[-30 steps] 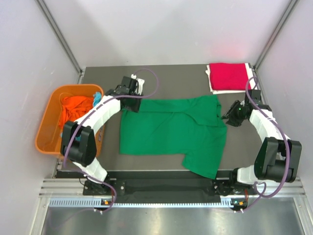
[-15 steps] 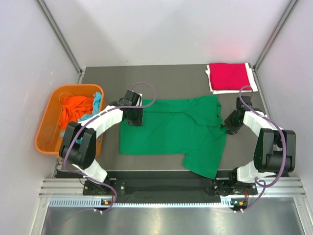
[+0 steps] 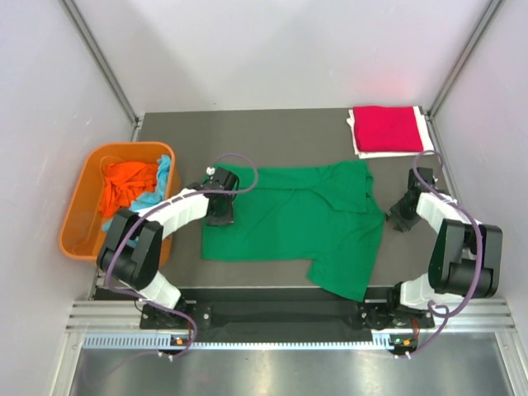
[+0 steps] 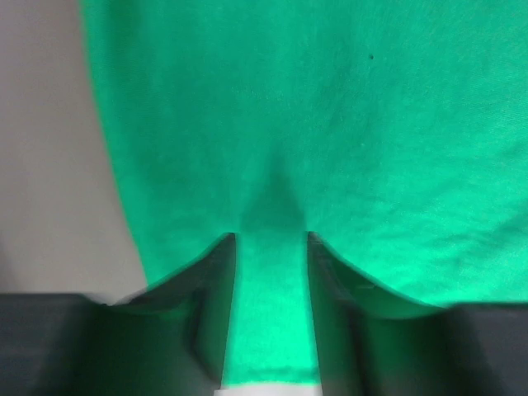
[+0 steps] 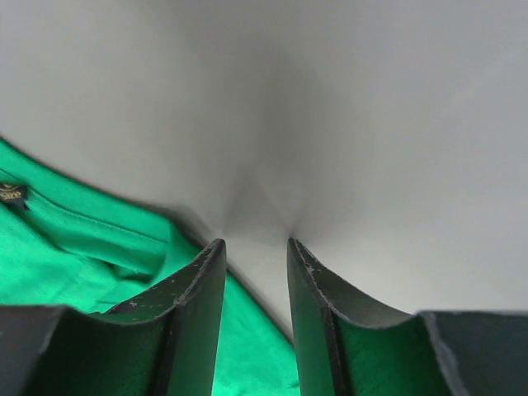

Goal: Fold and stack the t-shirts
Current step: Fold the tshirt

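- Top view: shows green shirt [image 3: 289, 219] spread mostly flat in the middle of table [image 3: 289, 136], one sleeve poking toward the near edge, right side rumpled.
- Shows red shirt [image 3: 384, 129] folded at the far right corner on a white layer [image 3: 363, 153].
- Shows orange shirt [image 3: 128, 181] and blue shirt [image 3: 162, 169] bunched in tub [image 3: 124, 147] at left, not yet folded.
- Puts left gripper [image 3: 221, 210] on the green shirt's left edge, and right gripper [image 3: 402, 216] just beside its right edge, over bare table.
- Left wrist: shows left gripper [image 4: 271, 239] with jaws part open, low on the green cloth. Cloth fills the gap, with a dark pucker or shadow just ahead. Nothing visibly clamped.
- Right wrist: shows right gripper [image 5: 256, 243] with jaws part open, gap a bit narrower, holding nothing. Bare table in the gap, shirt edge running under one finger, label [image 5: 10, 195] at far left.
- Handling, as a judgement: light, limp and thin; likely to sag, crease and drag across the table instead of lifting clean. Not fragile.
- Best pinched at an edge or corner, hem or shoulder, scooping low to get under one layer. Probably needs both sides taken together to keep the fold square.
- Risk: catching two layers at the rumpled right side, or pushing the cloth into a bunch.
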Available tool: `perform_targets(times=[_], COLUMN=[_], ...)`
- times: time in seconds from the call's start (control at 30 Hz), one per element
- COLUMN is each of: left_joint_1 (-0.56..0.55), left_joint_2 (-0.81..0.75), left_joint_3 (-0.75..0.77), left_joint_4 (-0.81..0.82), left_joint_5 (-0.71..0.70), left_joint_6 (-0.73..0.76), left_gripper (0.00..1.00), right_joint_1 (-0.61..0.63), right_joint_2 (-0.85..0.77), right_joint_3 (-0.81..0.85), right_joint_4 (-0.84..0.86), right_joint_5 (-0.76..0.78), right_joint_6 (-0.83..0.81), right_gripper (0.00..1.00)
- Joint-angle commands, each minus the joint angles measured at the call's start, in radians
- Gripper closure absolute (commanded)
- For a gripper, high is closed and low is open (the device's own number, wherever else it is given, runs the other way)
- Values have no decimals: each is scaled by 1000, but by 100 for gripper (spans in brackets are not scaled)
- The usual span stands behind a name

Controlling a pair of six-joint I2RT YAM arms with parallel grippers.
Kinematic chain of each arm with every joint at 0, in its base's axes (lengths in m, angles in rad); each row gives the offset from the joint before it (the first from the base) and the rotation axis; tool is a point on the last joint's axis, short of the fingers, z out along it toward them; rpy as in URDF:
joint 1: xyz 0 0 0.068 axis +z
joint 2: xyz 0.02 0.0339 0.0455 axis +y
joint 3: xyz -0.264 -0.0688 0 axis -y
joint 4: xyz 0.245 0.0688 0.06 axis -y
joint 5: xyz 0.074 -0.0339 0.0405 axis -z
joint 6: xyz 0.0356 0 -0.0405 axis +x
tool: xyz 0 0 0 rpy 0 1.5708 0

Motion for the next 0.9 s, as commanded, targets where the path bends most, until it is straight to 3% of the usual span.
perform_targets(times=[0.0,0.1,0.13,0.33,0.57,0.87], left_joint_1=[11,83,143,319,343,399], left_joint_2=[-87,-101,-101,-50,-4,-58], left_joint_3=[75,178,218,355,458,455], left_joint_4=[-37,-51,-50,-33,18,82], left_joint_5=[-41,35,127,302,474,534], left_joint_6=[-7,44,55,-8,-187,-315], left_gripper=[53,51,51,51,48,48], right_joint_1=[-7,13,28,133,229,232], right_joint_2=[-70,-121,-136,-58,16,158], right_joint_3=[70,127,137,245,285,289], right_joint_4=[-73,-128,-132,-251,-233,-210], right_joint_5=[55,23,-18,-36,-48,-74], right_joint_6=[-33,-6,9,273,518,554], right_gripper=[63,60,59,59,59,60])
